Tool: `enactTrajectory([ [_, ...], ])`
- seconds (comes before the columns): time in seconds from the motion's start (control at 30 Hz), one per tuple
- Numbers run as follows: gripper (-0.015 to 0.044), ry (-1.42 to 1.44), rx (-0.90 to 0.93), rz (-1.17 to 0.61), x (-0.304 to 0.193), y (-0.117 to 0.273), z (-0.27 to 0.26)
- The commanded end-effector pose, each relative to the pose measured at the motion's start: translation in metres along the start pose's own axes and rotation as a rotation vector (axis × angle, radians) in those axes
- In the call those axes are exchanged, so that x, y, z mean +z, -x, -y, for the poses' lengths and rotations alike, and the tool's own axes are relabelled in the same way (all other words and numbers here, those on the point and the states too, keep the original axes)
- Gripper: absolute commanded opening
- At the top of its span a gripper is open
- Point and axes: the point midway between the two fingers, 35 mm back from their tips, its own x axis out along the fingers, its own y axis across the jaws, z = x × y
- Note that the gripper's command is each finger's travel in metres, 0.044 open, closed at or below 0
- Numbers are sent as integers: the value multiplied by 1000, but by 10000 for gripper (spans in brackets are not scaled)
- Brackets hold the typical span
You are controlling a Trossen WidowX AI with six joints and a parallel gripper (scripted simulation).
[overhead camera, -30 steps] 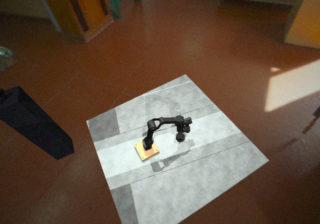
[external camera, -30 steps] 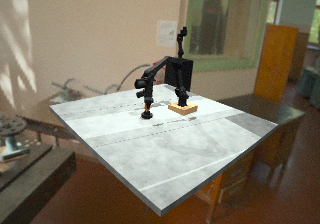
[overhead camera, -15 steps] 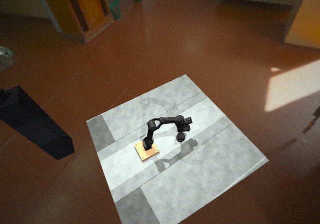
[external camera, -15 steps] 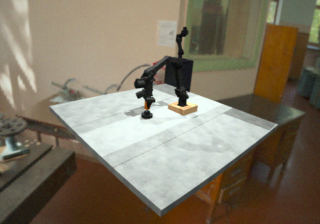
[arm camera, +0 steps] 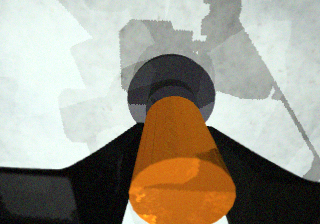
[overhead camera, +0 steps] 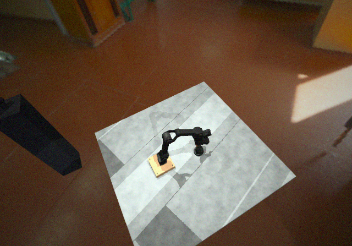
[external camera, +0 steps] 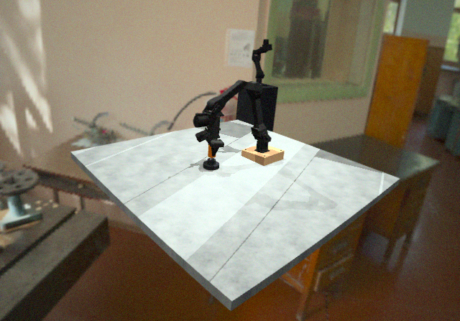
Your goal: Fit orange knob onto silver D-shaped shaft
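The orange knob (external camera: 210,151) (arm camera: 175,144) is a smooth upright cylinder. My gripper (external camera: 213,152) (arm camera: 174,130) is shut on it, with one black finger on each side. The round pedestal (overhead camera: 198,154) (external camera: 210,166) (arm camera: 170,69) is a dark disc with a narrower raised hub, standing on the table. In the exterior view the knob stands above the hub, its lower end at or very near the hub's top. In the wrist view the knob's far end overlaps the hub. The silver shaft, the knob's hole and both flat sides are hidden, so their alignment cannot be told.
The arm's wooden base (overhead camera: 158,169) (external camera: 264,159) stands on the pale table top (overhead camera: 198,203) (external camera: 230,206), beside the pedestal. The arm arches from it over to the pedestal. A dark block (overhead camera: 42,141) (external camera: 269,105) stands beyond the table's edge. Shadows cross the table.
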Motion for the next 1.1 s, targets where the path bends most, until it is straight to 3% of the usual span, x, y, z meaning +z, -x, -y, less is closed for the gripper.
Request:
enactTrajectory([
  [0.0,0,4,3,2,1,0,-1],
  [1.07,0,214,3,2,1,0,0],
])
